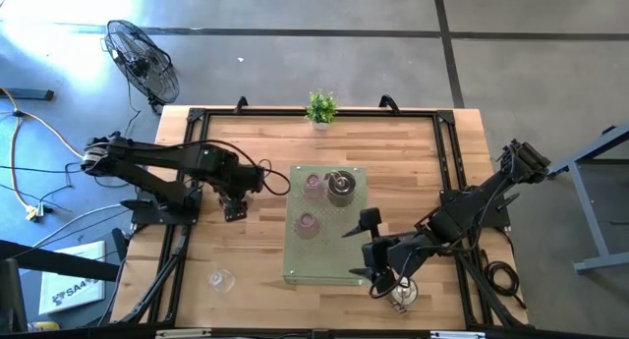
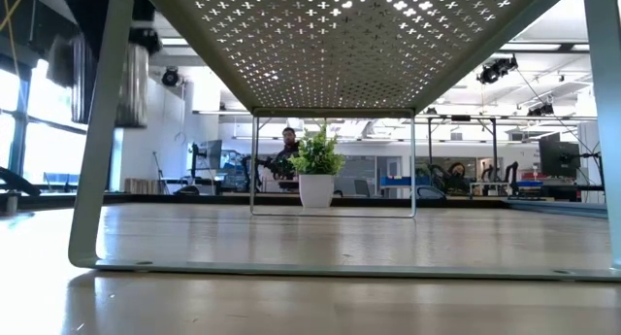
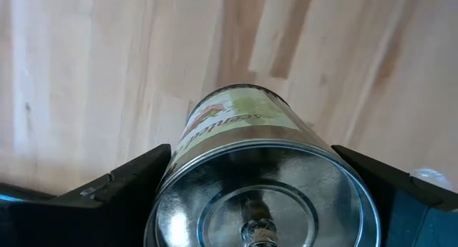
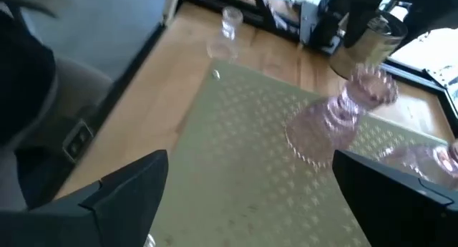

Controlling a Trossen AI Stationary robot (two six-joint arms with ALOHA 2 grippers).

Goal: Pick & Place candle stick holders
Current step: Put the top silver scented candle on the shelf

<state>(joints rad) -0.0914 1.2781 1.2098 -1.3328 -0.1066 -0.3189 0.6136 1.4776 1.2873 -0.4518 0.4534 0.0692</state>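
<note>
My left gripper [image 1: 234,209] is shut on a silvery metal holder [image 3: 257,175] with a printed label, over the wood table left of the green perforated stand [image 1: 295,265]. It also shows far off in the right wrist view [image 4: 372,34]. Two pinkish glass holders [image 1: 313,185] [image 1: 308,224] and a silvery one [image 1: 340,187] stand on the stand. My right gripper [image 1: 378,278] is open and empty at the stand's near right corner, a pinkish holder [image 4: 343,111] ahead of it. A clear glass holder [image 1: 221,278] stands on the table at the near left. Another holder [image 1: 403,298] stands beside my right gripper. My left gripper pinches the metal holder's round side wall [image 3: 172,168] between its two fingers, one finger [image 3: 122,182] on either side, just below the open rim. The fingers come from above, pointing down. The holder is upright, open top toward the wrist; its base is clear of the table.
A small green potted plant [image 1: 320,107] stands at the table's far edge, also in the low view [image 2: 315,175]. The stand is a raised perforated plate on thin legs [image 2: 87,180]. A black frame [image 1: 447,162] runs around the table. A fan [image 1: 142,59] stands on the floor beyond.
</note>
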